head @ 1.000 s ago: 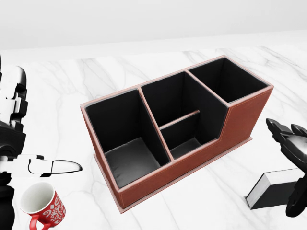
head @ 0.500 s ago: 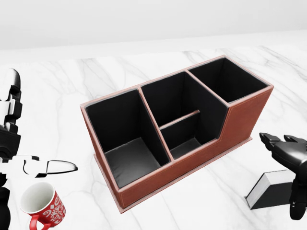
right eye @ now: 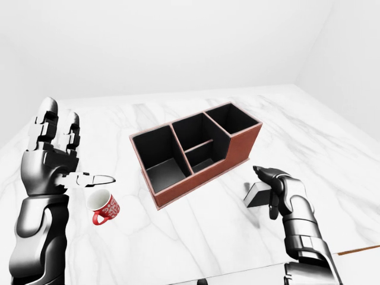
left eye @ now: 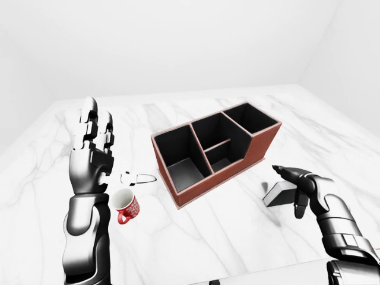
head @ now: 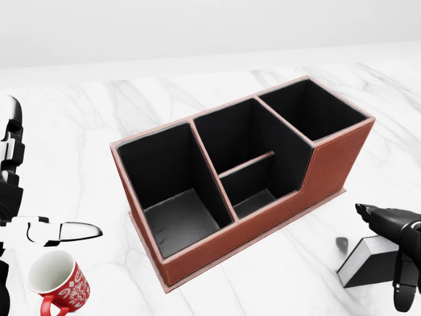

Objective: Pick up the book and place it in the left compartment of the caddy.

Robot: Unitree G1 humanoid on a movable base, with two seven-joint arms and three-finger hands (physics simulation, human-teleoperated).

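Likely stiff, light, slick-covered book point(left eye: 279, 193); best pinched across the spine. Right hand point(left eye: 304, 184) spread over it, gripping nothing.

Bare worktop point(left eye: 237, 225) between my right robot hand point(left eye: 306, 187) and caddy point(left eye: 215, 148), left compartment point(head: 172, 191) open-topped, mug point(left eye: 126, 206) beside its left end

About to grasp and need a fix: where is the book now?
The book lies on the marble table at the head view's lower right, right of the caddy, apart from it, under the right hand, whose open fingers hang over it.
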